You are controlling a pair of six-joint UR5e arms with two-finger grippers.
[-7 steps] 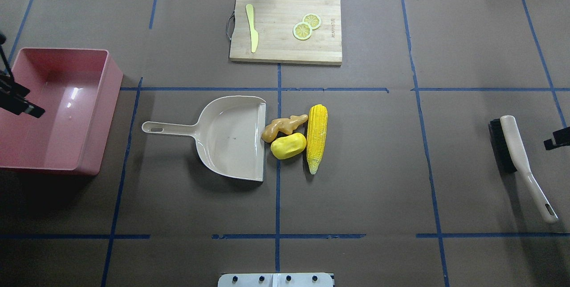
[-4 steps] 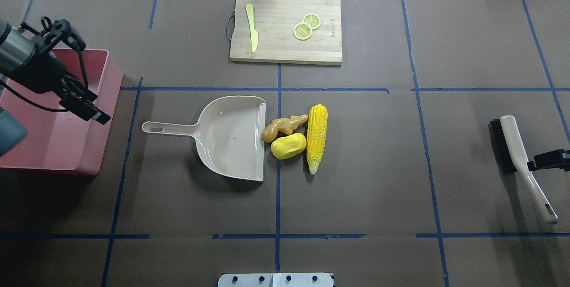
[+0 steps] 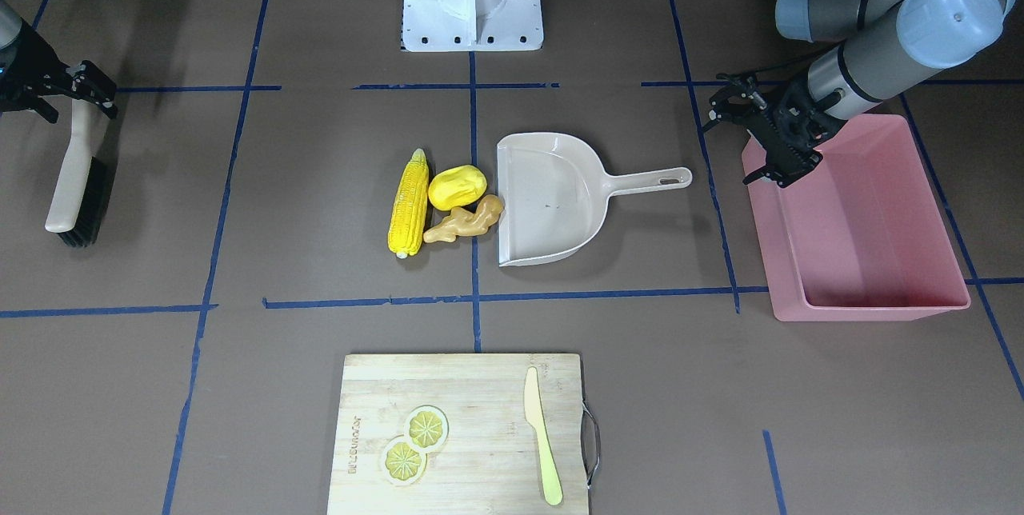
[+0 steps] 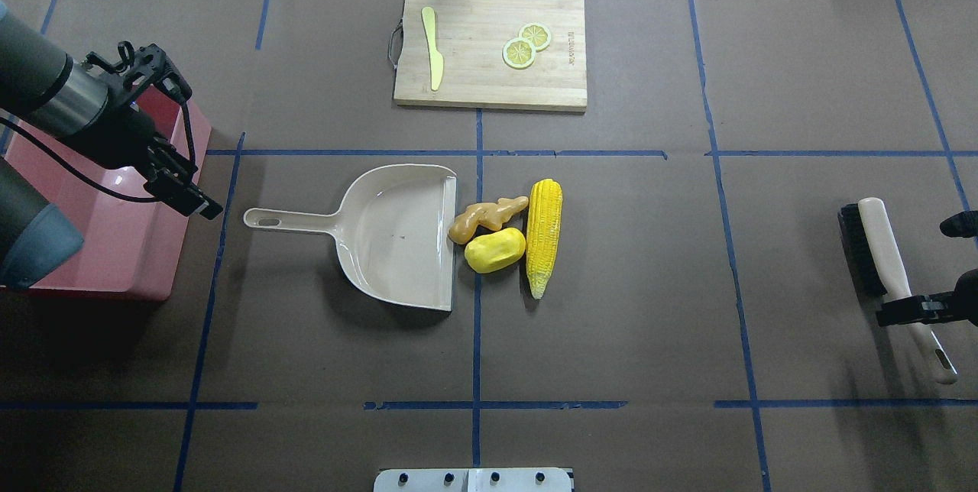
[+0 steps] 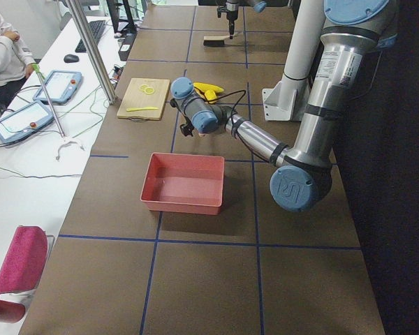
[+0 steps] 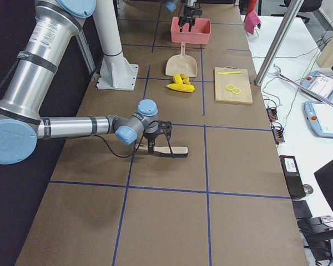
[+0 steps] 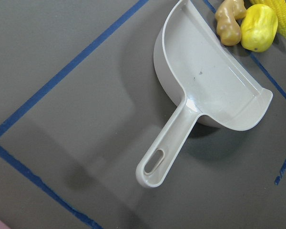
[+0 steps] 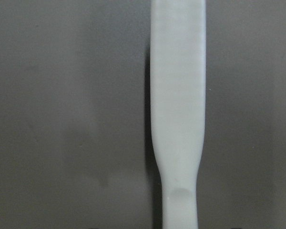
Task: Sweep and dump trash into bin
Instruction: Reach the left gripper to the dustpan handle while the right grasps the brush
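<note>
Hanging above the counter's left end, the left gripper is holding nothing, its fingers spread wide. It is hovering over the pink bin, at the wall that faces the counter's middle. The bin itself is sitting at the left end with nothing in it.

All the trash is lying in the middle of the counter, outside the bin. The ginger root and the yellow potato are sitting just beside the open mouth of the beige dustpan. The corn cob is lying against their other side, parallel to that mouth. The dustpan's handle is pointing toward the bin, well apart from it.

Over at the right end, the right gripper is sitting low over the brush. Its fingers are parted, straddling the pale handle, and I cannot tell whether they are touching it.

A wooden cutting board is lying at the far edge, carrying a pale knife and two lemon slices.
</note>
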